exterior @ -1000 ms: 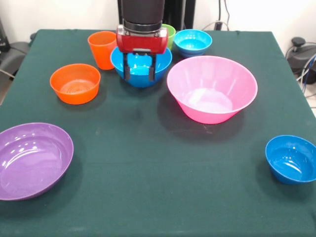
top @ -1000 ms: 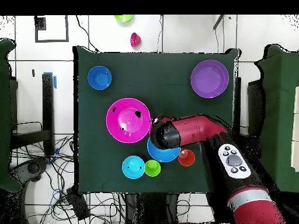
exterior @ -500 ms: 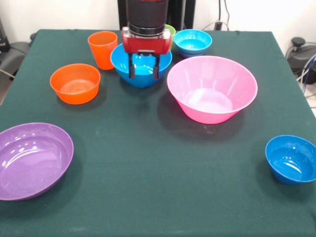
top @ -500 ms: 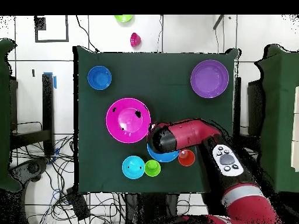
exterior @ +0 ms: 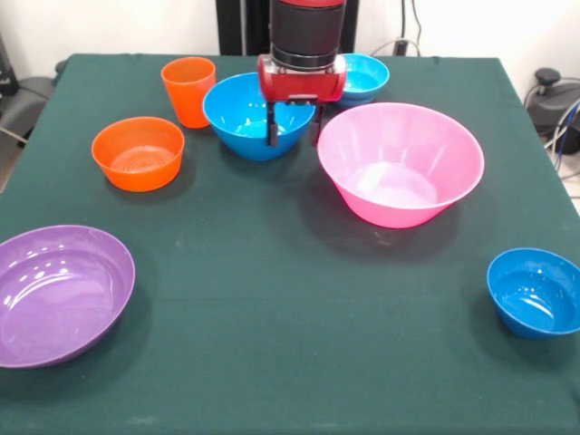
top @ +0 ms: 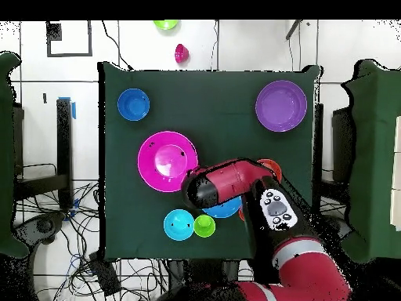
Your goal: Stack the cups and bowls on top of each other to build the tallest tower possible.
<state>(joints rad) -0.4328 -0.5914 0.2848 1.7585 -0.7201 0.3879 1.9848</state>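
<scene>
Claw (exterior: 294,138) spread, empty, low between glossy medium blue plastic bowl (exterior: 245,113) and huge pink plastic bowl (exterior: 400,161), near tabletop (exterior: 272,299) far edge. No tower yet; next likely grip pink rim.

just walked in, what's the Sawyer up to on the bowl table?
Nothing is stacked yet: every bowl and cup sits alone on the green table. The gripper hangs open and empty, one finger over the medium blue bowl, the other at the left rim of the pink bowl. The orange cup stands apart, untouched.
</scene>
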